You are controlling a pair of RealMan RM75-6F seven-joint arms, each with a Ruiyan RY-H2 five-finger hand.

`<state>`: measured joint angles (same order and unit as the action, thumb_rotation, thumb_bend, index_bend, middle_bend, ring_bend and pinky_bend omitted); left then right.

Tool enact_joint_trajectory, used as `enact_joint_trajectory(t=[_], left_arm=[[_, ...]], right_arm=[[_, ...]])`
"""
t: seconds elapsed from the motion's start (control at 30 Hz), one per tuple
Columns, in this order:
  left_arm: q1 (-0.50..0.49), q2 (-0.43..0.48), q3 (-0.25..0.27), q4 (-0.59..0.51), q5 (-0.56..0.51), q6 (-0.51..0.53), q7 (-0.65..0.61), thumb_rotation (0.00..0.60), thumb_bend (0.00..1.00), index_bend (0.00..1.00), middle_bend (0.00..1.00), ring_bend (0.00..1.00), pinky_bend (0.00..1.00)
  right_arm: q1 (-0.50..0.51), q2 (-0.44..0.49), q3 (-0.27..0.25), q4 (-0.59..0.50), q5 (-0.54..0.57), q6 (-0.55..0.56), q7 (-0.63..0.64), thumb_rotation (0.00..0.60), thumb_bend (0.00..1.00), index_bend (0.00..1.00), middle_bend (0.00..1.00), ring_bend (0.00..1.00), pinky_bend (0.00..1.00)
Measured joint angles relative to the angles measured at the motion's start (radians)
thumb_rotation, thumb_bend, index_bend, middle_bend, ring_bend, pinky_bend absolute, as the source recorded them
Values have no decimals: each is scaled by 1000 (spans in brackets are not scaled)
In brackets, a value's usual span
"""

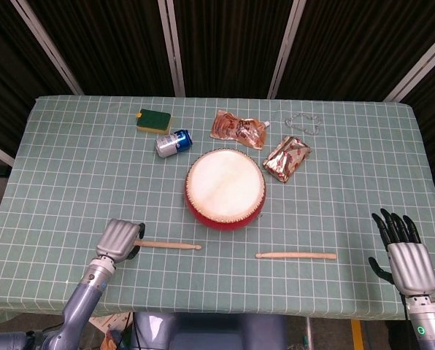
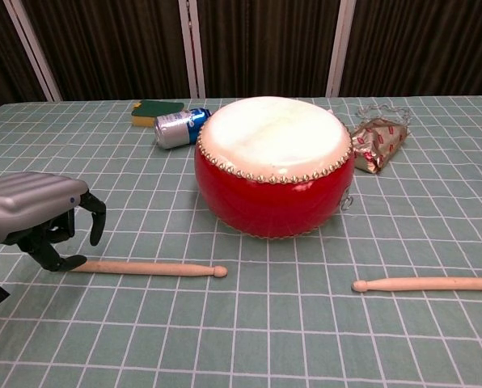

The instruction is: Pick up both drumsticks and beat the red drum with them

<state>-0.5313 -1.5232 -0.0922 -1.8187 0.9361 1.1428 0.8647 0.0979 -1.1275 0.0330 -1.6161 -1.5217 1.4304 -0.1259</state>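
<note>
The red drum (image 1: 225, 188) (image 2: 273, 174) with a pale skin stands mid-table. In front of it lie two wooden drumsticks: the left one (image 1: 170, 245) (image 2: 152, 267) and the right one (image 1: 296, 255) (image 2: 427, 284). My left hand (image 1: 119, 238) (image 2: 35, 212) hovers over the butt end of the left drumstick, covering that end. Its fingers hang curled above the stick and the thumb reaches down beside it; it grips nothing. My right hand (image 1: 406, 255) hovers flat with fingers spread at the table's front right edge, well right of the right drumstick. The chest view does not show it.
Behind the drum lie a blue can (image 1: 173, 142) (image 2: 181, 128), a green sponge (image 1: 153, 119) (image 2: 156, 109), an orange snack packet (image 1: 238, 127), a foil packet (image 1: 287, 157) (image 2: 378, 141) and a thin chain (image 1: 301, 121). The table's front edge runs nearer me than both hands.
</note>
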Motion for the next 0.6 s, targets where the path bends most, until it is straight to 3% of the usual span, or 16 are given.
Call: enact_joint_trajectory(t=[0.6], left_arm=[[-31, -115, 11, 125, -59, 40, 27, 600, 313, 481, 1000, 1000, 1000]], right_arm=[[1, 3, -1, -6, 2, -2, 12, 600, 329, 0, 0, 0, 0]])
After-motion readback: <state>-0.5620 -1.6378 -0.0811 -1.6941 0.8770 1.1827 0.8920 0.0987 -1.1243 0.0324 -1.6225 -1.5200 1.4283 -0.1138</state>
